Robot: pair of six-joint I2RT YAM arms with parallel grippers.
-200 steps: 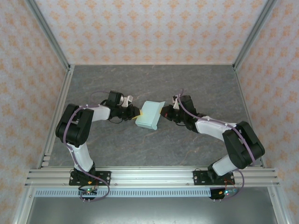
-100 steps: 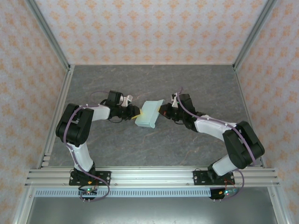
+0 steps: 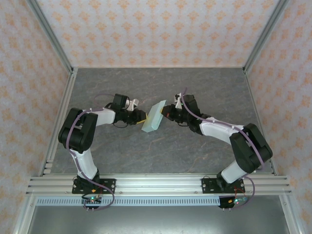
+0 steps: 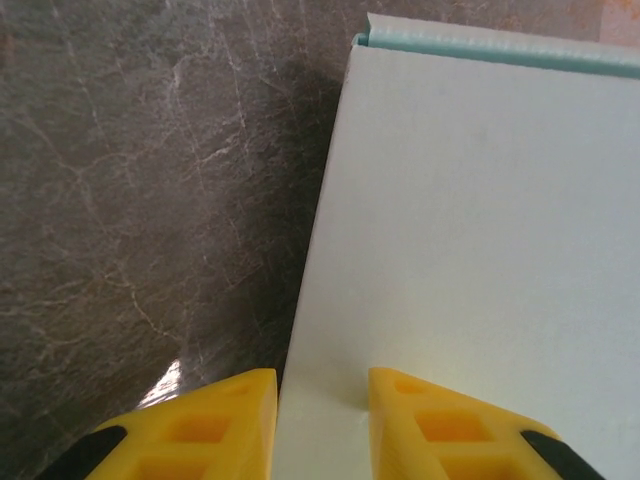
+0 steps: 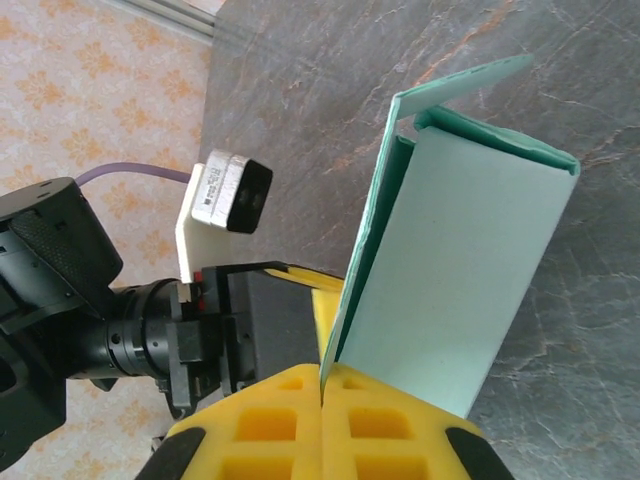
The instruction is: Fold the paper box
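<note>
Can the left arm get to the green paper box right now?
Looks like yes. The left gripper sits with one finger on each side of the paper box edge, not pinching it. The right gripper pinches another edge.

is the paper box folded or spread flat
Folded: the paper box shows two card layers joined at a crease, one end flap sticking out loose. Whether the ends are tucked, cannot tell.

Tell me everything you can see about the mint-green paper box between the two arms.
The pale mint-green thin-card paper box is partly folded: flat matte panels doubled along a crease, one loose flap sticking out past the far end. It sits tilted on edge between the right tool, shut on one edge, and the left tool, whose fingers flank the opposite edge.
</note>
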